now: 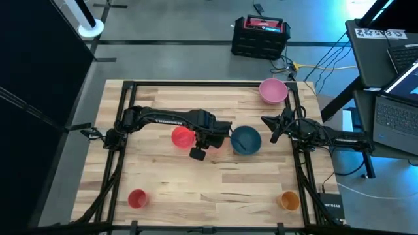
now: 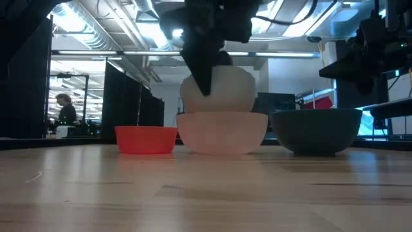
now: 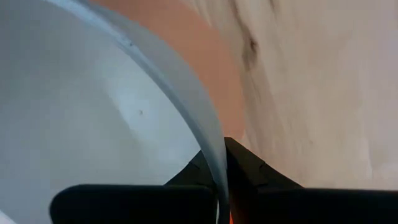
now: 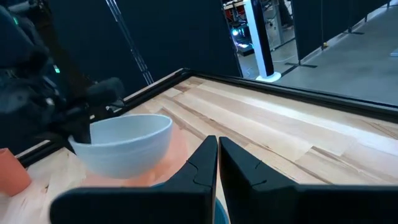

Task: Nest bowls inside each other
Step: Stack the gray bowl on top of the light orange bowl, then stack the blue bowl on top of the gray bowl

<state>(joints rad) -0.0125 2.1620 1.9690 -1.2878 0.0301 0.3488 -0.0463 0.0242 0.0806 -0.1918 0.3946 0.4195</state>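
My left gripper [image 2: 207,87] hangs over the table's middle, pointing down, shut on a white bowl [image 2: 219,87]. Under it stands a translucent pale pink bowl [image 2: 222,132]. The white bowl's bottom dips below that bowl's rim; whether the two touch I cannot tell. To its left a red bowl [image 1: 183,136] rests on its base, and to its right a teal bowl [image 1: 246,140]. A pink bowl [image 1: 273,90] stands at the far right corner. My right gripper [image 1: 266,121] waits shut at the table's right side, touching nothing. My left gripper pinches the white bowl's rim [image 3: 219,163], one finger inside the bowl and one outside against the wall. The fingers come from above, pointing down. The bowl hangs tilted below them, its mouth up, over the pale pink bowl [image 3: 205,56].
A small red bowl [image 1: 137,198] stands near the front left corner and a small orange bowl [image 1: 288,200] near the front right. A black frame [image 1: 196,83] runs along the table's edges. Bare wood lies between the two small bowls at the front.
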